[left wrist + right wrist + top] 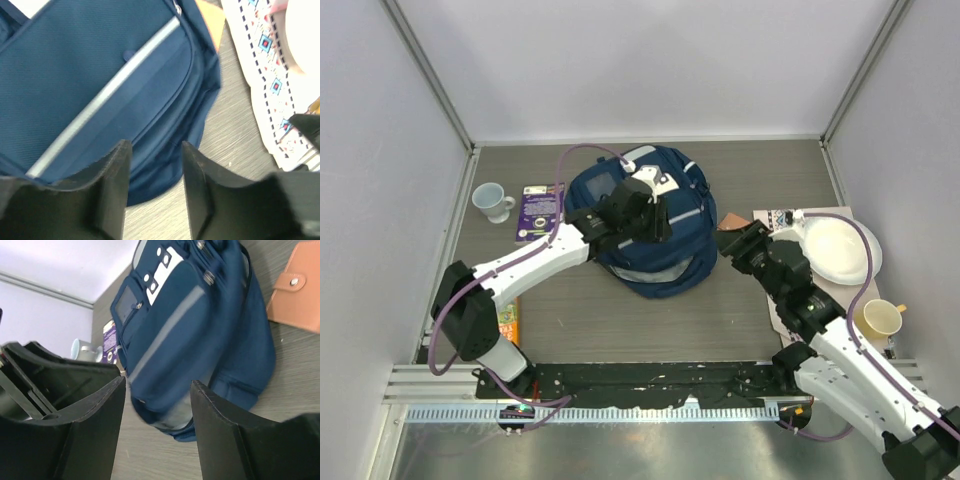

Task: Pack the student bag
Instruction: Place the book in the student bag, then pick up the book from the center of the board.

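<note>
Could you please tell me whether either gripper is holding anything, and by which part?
Nothing is held. The left gripper is over the navy backpack with jaws apart and empty; the right gripper, beside it, is open too.

The student bag (75,90) under the left gripper (152,192) is navy woven cloth, finely ribbed and matt. Its pale grey stripe (110,89) is smoother, with a slight sheen. That gripper's fingers (112,195) look like matt black plastic, faintly grainy, and the right gripper (157,432) has the same finish. Ahead of the right gripper, small metal zip pulls (209,276) glint on the bag. To their right, a tan wallet (295,295) looks like smooth leather with a shiny metal snap (295,281). The table (235,145) just right of the left fingers is matt grey with a wood grain. Further right lies a printed mat (260,70), flat and dull.
</note>
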{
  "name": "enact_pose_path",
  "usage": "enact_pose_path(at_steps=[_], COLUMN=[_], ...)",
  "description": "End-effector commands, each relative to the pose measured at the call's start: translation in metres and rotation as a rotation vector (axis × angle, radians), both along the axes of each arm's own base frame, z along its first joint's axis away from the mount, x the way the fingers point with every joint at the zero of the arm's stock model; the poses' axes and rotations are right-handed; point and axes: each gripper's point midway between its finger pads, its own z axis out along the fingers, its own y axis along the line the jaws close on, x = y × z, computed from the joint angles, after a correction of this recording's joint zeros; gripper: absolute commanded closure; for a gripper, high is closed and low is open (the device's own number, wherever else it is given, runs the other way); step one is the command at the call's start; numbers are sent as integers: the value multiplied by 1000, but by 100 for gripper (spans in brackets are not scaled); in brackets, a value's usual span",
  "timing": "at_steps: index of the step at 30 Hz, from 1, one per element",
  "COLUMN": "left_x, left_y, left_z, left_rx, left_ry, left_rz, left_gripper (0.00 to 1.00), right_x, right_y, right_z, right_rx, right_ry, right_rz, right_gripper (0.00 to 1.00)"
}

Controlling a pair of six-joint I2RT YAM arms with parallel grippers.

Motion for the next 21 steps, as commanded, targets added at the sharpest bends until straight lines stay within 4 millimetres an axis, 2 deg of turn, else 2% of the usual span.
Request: enact_pose_path(at_steps=[1,2,3,5,6,7,9,10,12,13,14,15,16,17,18,19,20,21], left_x=[-1,-2,-3,-3,0,-4,-2,-3,-3,-6,-5,-11,-14,-17,-24,-27,-32,-38], left_y=[-2,3,18,34,55,72,112,128,172,192,221,238,252,276,289,301,320,330], left_z=[6,10,21,34,38,49,40,44,20,21,12,-3,-9,-7,-23,-27,-31,-43], left_rx=[-78,-85,-88,-84,-38,-33,55,59,125,124,144,149,148,133,142,140,129,135], left_ry=[-5,-17,-57,-108,-146,-179,-178,-184,-119,-115,-81,-48,-33,-36,-3,9,29,62], left_rz=[18,33,78,125,194,232,339,375,489,548,631,685,729,805,852,891,959,992], left_gripper=[42,36,24,12,3,0,0,0,0,0,0,0,0,0,0,0,0,0], right_x=[28,32,33,42,42,42,48,46,44,37,36,34,31,23,20,16,8,6], right_y=[0,4,13,28,37,43,55,64,80,93,102,109,116,128,138,147,159,167], right_z=[46,51,58,71,70,71,65,63,51,49,40,33,33,30,19,21,15,4], right_rx=[-80,-83,-85,-69,-64,-57,-51,-41,-39,-33,-41,-45,-47,-53,-66,-68,-73,-88], right_ry=[-62,-68,-81,-122,-127,-130,-128,-115,-96,-92,-66,-47,-46,-43,-17,-21,-4,22], right_rz=[-41,-27,18,70,116,140,183,216,281,335,364,389,412,465,498,533,583,616], right_gripper=[40,40,40,40,39,39,39,39,39,39,39,39,39,38,37,37,36,36])
